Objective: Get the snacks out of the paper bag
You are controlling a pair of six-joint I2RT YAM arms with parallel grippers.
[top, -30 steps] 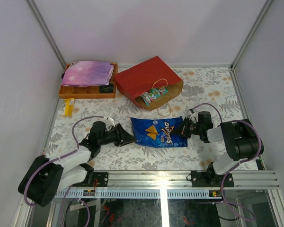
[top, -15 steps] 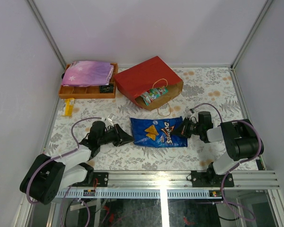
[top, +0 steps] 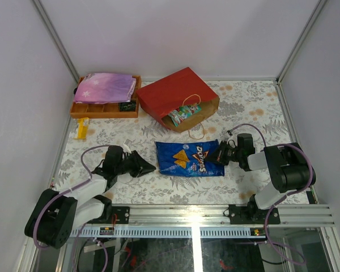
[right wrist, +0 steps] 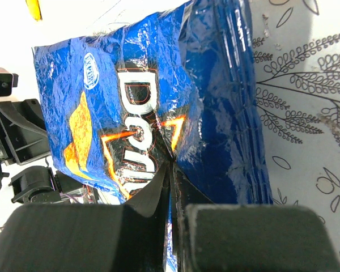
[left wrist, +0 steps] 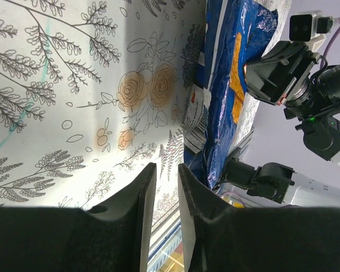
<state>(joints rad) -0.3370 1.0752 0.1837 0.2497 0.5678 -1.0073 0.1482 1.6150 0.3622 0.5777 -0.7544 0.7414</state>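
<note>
The blue Doritos bag (top: 188,158) lies flat on the table in front of the paper bag. My right gripper (top: 218,155) is shut on its right edge; in the right wrist view the foil (right wrist: 158,102) is pinched between the closed fingers (right wrist: 171,170). My left gripper (top: 151,167) hovers just left of the chip bag (left wrist: 226,96), apart from it. A narrow gap shows between its fingers (left wrist: 165,170), with nothing in it. The red paper bag (top: 175,93) lies on its side at the back, and green and pink packets (top: 184,113) show in its mouth.
An orange compartment tray (top: 105,110) stands at the back left with a pink-purple starry pouch (top: 105,86) on top. A small yellow-orange packet (top: 82,128) lies on the table in front of it. The bag's cord handle (top: 197,135) rests on the cloth.
My left gripper has drawn back to the left, away from the Doritos bag's left edge, and its jaws have narrowed. The right gripper and the chip bag have hardly moved.
</note>
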